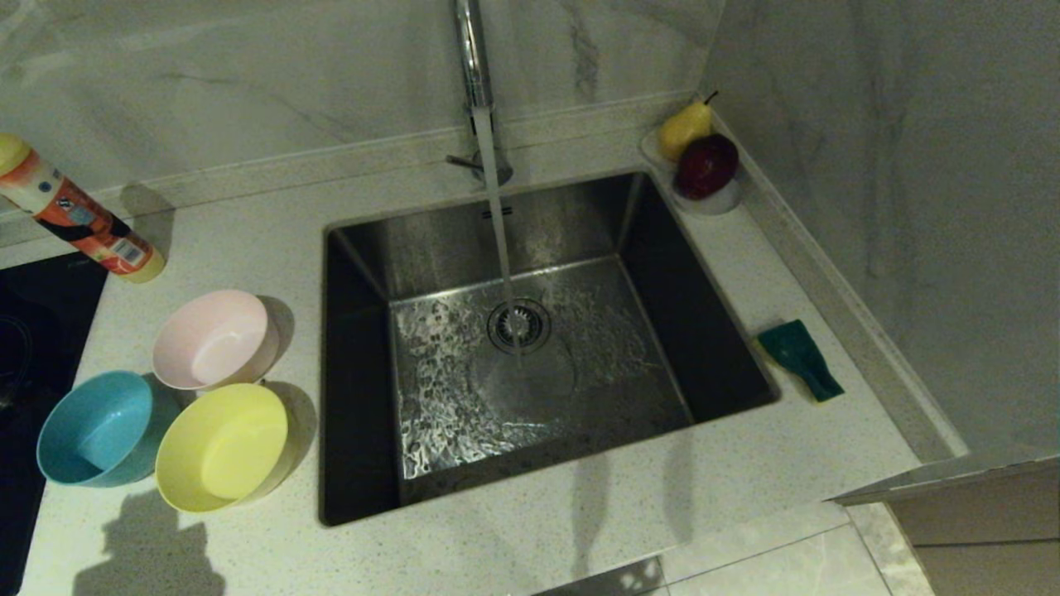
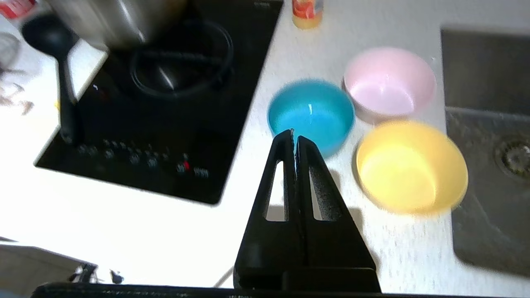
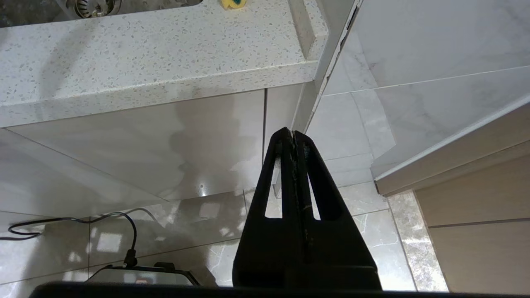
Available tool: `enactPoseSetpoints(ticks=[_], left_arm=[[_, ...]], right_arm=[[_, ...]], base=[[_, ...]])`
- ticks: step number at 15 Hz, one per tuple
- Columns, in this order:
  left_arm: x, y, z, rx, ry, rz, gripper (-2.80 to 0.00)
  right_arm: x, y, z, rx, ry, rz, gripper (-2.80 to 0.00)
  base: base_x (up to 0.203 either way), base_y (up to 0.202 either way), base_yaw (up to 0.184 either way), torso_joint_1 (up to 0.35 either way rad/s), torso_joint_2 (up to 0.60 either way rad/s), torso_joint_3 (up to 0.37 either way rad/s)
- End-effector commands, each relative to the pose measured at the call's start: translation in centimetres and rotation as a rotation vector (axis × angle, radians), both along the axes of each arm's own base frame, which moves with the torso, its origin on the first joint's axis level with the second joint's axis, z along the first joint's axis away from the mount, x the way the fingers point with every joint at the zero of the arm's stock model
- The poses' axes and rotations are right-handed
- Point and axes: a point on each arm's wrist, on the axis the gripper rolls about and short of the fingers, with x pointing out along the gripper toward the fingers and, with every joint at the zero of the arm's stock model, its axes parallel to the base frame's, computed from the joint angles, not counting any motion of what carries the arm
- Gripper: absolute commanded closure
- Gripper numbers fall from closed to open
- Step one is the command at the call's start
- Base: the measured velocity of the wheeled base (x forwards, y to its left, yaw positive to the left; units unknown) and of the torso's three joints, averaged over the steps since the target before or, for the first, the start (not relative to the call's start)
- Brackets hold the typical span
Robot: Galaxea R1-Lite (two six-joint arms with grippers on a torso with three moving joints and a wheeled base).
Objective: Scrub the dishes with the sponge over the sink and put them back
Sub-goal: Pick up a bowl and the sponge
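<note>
Three bowls stand on the counter left of the sink [image 1: 356, 248]: pink [image 1: 215, 339], blue [image 1: 95, 428] and yellow [image 1: 222, 447]. Water runs from the tap [image 1: 474, 58] onto the drain [image 1: 518, 324]. The sponge [image 1: 801, 359], green face up, lies on the counter right of the sink. Neither arm shows in the head view. My left gripper [image 2: 295, 134] is shut and empty, hanging above the counter near the blue bowl [image 2: 311, 114], with the pink bowl [image 2: 389, 85] and yellow bowl [image 2: 412, 165] beside it. My right gripper [image 3: 292, 133] is shut and empty, parked in front of the counter edge.
An orange bottle [image 1: 79, 217] stands at the back left. A black hob [image 2: 165, 99] with a pot and ladle lies left of the bowls. A clear dish with a pear [image 1: 685, 128] and a red fruit [image 1: 705, 165] stands at the sink's back right corner. A wall runs close on the right.
</note>
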Motion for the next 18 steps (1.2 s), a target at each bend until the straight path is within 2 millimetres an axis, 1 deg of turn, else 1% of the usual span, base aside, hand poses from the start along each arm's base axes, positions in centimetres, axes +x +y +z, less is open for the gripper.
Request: enactPoseSetpoints(ticks=[1,2,5,6,7,9,11,14,18], left_arm=[[-1.3,-0.1,-3.4,0.026,-0.043,-0.058,0.0],[-0.8,-0.2,-5.1,0.056,0.001,-0.096,0.0],[0.4,-0.3,-7.9,0.068,0.075,-0.145,0.0],[0.7,-0.5,-8.4,0.069,0.078,-0.212,0.0],[0.9,-0.6,-8.7,0.063,0.073,-0.274,0.0],[0.9,-0.7,-8.9,0.038,0.076,-0.327,0.0],[0.9,-0.9,-9.6,0.033,0.144,-0.423,0.0],[0.9,-0.9,-9.7,0.082,0.167,-0.426,0.0],[0.9,-0.9,-9.7,0.08,0.163,-0.43,0.0]], right_arm=[[0.0,0.0,0.0,-0.001,0.001,0.001,0.0],[0.0,0.0,0.0,-0.001,0.001,0.001,0.0],[0.0,0.0,0.0,-0.001,0.001,0.001,0.0],[0.0,0.0,0.0,-0.001,0.001,0.001,0.0],[0.0,0.0,0.0,-0.001,0.001,0.001,0.0],[0.0,0.0,0.0,0.001,0.001,0.001,0.0],[0.0,0.0,0.0,-0.001,0.001,0.001,0.0],[0.0,0.0,0.0,-0.001,0.0,0.001,0.0],[0.0,0.0,0.0,-0.001,0.001,0.001,0.0]], base=[[0.0,0.0,0.0,0.0,0.0,0.0],[0.0,0.0,0.0,0.0,0.0,0.0],[0.0,0.0,0.0,0.0,0.0,0.0],[0.0,0.0,0.0,0.0,0.0,0.0],[0.0,0.0,0.0,0.0,0.0,0.0],[0.0,0.0,0.0,0.0,0.0,0.0],[0.0,0.0,0.0,0.0,0.0,0.0],[0.0,0.0,0.0,0.0,0.0,0.0],[0.0,0.0,0.0,0.0,0.0,0.0]])
